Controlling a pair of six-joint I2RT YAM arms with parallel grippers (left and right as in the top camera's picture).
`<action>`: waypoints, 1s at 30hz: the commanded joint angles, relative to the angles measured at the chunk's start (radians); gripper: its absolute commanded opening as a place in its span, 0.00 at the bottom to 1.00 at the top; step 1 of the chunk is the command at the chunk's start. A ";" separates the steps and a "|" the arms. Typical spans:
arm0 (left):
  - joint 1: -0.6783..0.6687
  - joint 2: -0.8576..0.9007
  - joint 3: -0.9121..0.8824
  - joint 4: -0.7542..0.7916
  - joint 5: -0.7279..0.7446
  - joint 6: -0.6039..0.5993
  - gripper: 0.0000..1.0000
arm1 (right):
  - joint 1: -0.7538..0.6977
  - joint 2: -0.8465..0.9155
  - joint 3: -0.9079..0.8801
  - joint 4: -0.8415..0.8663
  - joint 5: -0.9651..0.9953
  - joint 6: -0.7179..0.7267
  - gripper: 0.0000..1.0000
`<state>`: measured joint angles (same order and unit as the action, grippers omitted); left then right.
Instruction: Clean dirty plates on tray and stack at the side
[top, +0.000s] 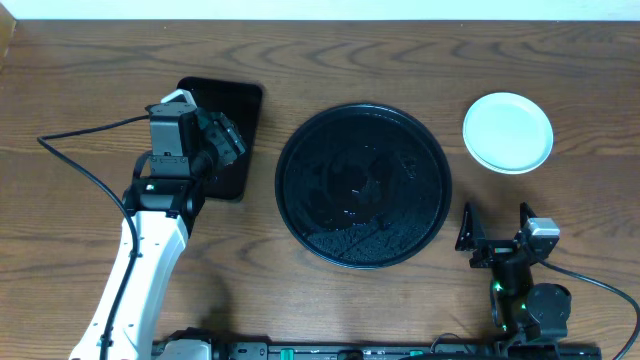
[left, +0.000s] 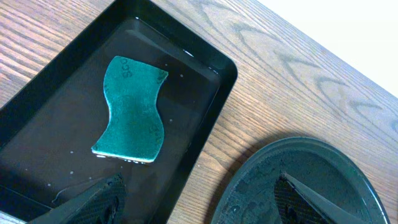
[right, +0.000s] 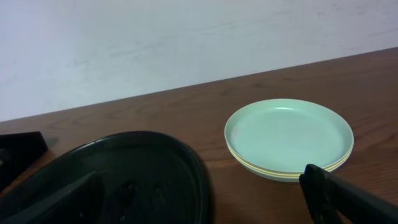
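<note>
**Plates stacked on the table, far right of the round tray**

The stack of plates (top: 508, 132) sits on the wooden table (top: 400, 60), to the far right of the round black tray (top: 363, 187) and apart from its rim. In the right wrist view the top plate (right: 289, 134) is light blue-green. The edge of a pale yellow plate (right: 261, 169) shows just under it. Anything lower is hidden, and from overhead only one pale disc shows.

The round tray's textured base looks glossy, with wet-looking patches that are hard to make out against the black.

The right gripper (top: 495, 235) hovers at the near right of the table, its jaws spread wide and pinching nothing. The left gripper (top: 228, 138) hangs over the rectangular black tray (top: 235, 105), left of the round one, with its jaws also spread. The arm hides much of that tray from overhead. The left wrist view shows a green sponge (left: 132, 109) lying flat in it on a wet-looking floor.

The table is brown wood grain, and a pale wall (right: 186, 43) runs behind its far edge.
</note>
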<state>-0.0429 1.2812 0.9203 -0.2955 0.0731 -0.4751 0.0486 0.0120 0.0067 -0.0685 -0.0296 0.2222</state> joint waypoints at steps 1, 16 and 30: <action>0.002 0.000 0.000 -0.003 0.002 -0.009 0.77 | -0.010 -0.006 -0.001 -0.004 -0.002 -0.014 0.99; 0.002 0.000 0.000 -0.003 0.002 -0.009 0.77 | -0.010 -0.006 -0.001 -0.004 -0.002 -0.014 0.99; 0.003 0.011 0.000 -0.020 0.002 -0.009 0.78 | -0.010 -0.006 -0.001 -0.004 -0.002 -0.014 0.99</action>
<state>-0.0429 1.2812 0.9203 -0.2962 0.0731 -0.4751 0.0486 0.0120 0.0067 -0.0685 -0.0296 0.2222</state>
